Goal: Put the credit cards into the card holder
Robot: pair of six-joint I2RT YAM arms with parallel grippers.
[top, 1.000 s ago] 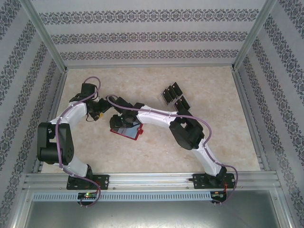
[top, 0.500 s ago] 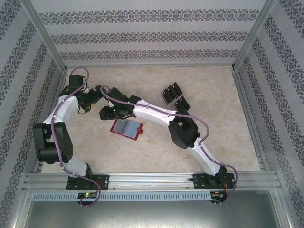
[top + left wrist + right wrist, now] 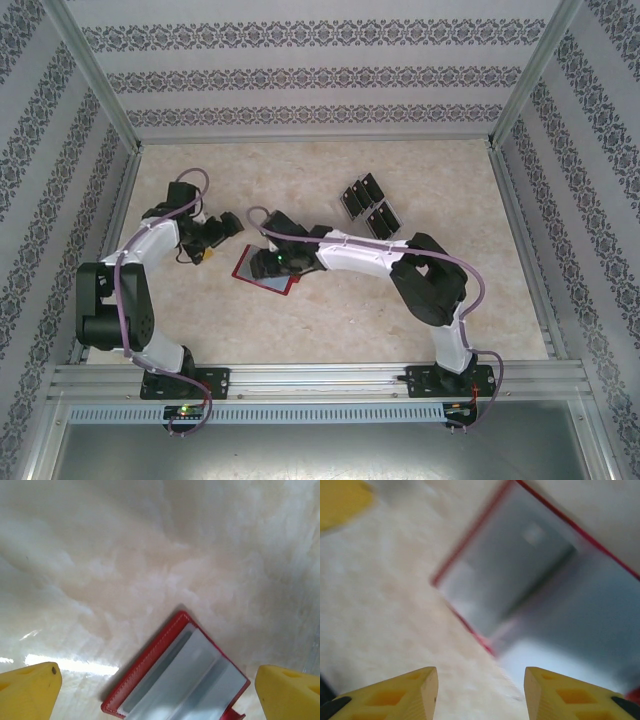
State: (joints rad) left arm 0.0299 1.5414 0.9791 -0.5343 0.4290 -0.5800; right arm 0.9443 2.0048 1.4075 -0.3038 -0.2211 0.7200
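The card holder (image 3: 248,268) lies open on the table (image 3: 470,290), partly hidden beneath the right gripper (image 3: 268,262). It is blurred in that wrist's view and cut off at the frame edge in the left's. The right gripper is half open and the left gripper (image 3: 157,671) gapes wide, both holding nothing. The credit cards (image 3: 365,205), tiny dark shapes, sit well apart.

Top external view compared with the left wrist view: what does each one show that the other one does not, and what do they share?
Top external view: the black cards and the right gripper over the wallet. Left wrist view: its own yellow fingertips, spread wide, and the folds of the grey pockets up close. Shared: the red wallet lying open on the pale table.
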